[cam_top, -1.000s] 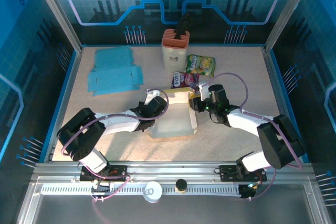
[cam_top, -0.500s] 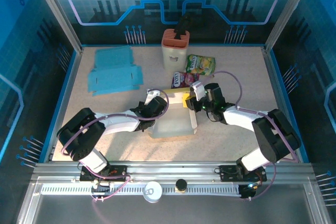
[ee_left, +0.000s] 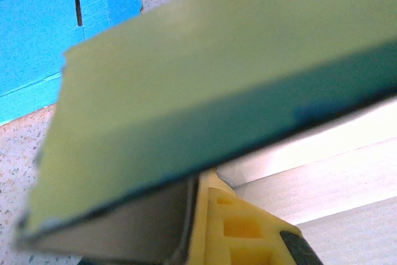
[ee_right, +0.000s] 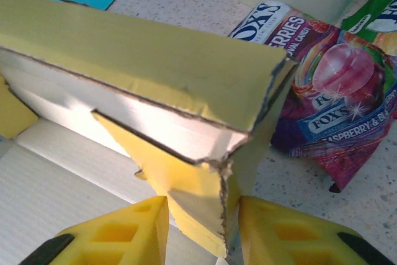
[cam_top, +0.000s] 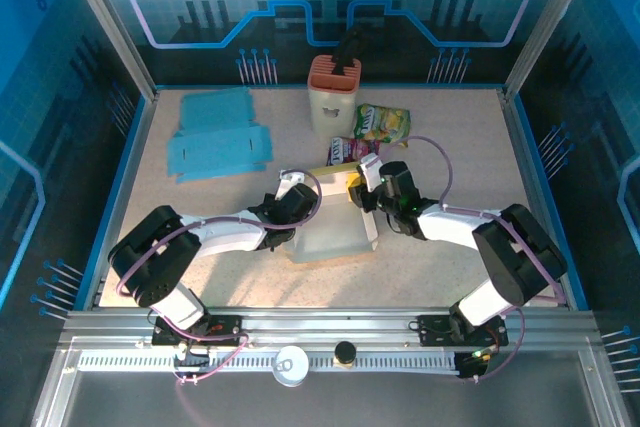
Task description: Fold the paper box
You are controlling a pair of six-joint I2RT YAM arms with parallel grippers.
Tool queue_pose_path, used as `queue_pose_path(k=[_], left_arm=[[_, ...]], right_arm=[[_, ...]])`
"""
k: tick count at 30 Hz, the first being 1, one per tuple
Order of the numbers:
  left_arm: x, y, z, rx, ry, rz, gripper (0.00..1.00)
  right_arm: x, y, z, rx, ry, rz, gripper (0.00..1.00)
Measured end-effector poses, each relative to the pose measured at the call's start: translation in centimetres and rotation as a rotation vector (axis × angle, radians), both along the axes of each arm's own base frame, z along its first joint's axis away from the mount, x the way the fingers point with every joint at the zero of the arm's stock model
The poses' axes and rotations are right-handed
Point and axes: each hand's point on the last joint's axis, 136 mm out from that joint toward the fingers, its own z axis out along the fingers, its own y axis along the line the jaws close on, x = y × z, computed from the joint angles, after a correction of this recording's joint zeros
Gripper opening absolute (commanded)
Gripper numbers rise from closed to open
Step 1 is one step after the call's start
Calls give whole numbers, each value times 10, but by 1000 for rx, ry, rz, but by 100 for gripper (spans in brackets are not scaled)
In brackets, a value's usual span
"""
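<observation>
Holding the box (cam_top: pixel 335 219) mid-table with the left arm, open side up, half formed. Left gripper (cam_top: pixel 290 207) is clenched on the left wall; in its wrist view the panel slants across over the finger (ee_left: pixel 242 231), so I read that as a thin-paper pinch. Right gripper (cam_top: pixel 361 189) is still part open around the far-right corner flap (ee_right: pixel 205 190), with a finger on each side of it and the flap loose in the gap between them. It isn't squeezing yet. Main risk, as I judge it: that corner edge already looks ragged in the right wrist view, so any twist or pull along the fold could tear it further instead of creasing it. Second risk: the left pinch sits on a single wall, so if the right arm pushes inward too hard the box may skew or slide out of the left grip and the wall may buckle. Third: the candy bag (ee_right: pixel 335 110) lies just beside that corner, so a wide swing of the right wrist could shove it or catch it under the flap. Blue blanks (cam_top: pixel 215 142) are well apart, no issue.
</observation>
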Motion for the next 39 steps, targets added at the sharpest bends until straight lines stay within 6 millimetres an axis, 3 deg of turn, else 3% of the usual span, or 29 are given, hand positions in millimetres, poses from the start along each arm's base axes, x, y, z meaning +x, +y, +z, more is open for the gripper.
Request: queue_pose_path(k=[8, 15, 25, 39], left_arm=[[0, 0, 0, 0, 0, 0, 0], [0, 0, 0, 0, 0, 0, 0], [1, -1, 1, 0, 0, -1, 0], [1, -1, 0, 2, 3, 0, 0]], right_arm=[[9, -2, 0, 3, -27, -59, 39], [14, -3, -8, 2, -28, -83, 29], [23, -7, -9, -3, -42, -153, 6], [35, -3, -8, -48, -66, -286, 0]])
